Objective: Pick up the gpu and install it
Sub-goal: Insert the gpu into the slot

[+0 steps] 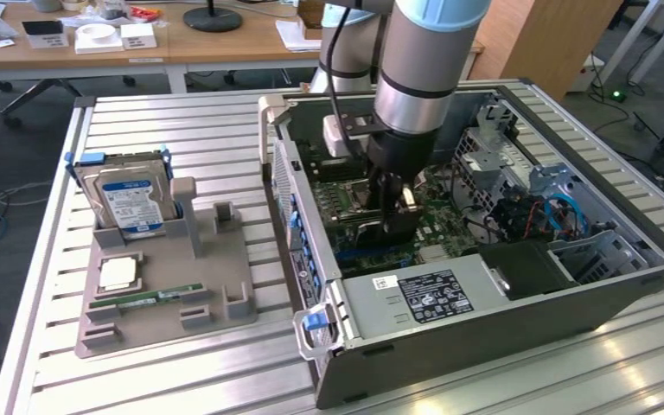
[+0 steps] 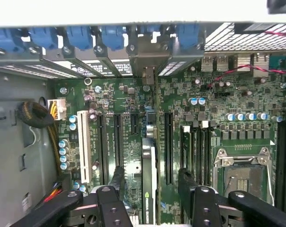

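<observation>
In the exterior view the gripper (image 1: 396, 207) hangs inside the open computer case (image 1: 448, 346) above the motherboard (image 1: 436, 232); in the wrist view its 2 fingers (image 2: 118, 178) stand wide, flanking without gripping the gpu (image 2: 148, 161), which stands upright on edge, apparently because it sits in its slot.

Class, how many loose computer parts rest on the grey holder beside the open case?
3: a hard drive standing upright at the far end of the holder, a square processor lying flat in front of it, and a green memory stick nearest the camera. None looks hidden.
</observation>
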Tool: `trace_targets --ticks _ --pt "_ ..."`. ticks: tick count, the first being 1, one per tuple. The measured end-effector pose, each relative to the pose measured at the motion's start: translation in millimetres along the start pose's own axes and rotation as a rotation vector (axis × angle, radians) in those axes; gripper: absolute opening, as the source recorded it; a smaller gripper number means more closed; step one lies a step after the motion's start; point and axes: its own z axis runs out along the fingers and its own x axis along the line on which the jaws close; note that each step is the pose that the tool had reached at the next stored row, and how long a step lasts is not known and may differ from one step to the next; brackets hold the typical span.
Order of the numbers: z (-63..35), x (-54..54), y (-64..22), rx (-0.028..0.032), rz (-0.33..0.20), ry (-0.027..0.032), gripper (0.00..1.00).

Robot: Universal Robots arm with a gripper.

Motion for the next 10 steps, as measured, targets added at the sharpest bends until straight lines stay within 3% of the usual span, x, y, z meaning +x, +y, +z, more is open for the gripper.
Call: trace_targets --ticks 10 --pt "-29.1 -0.6 -0.7 0.0000 0.000 0.0000 0.58"
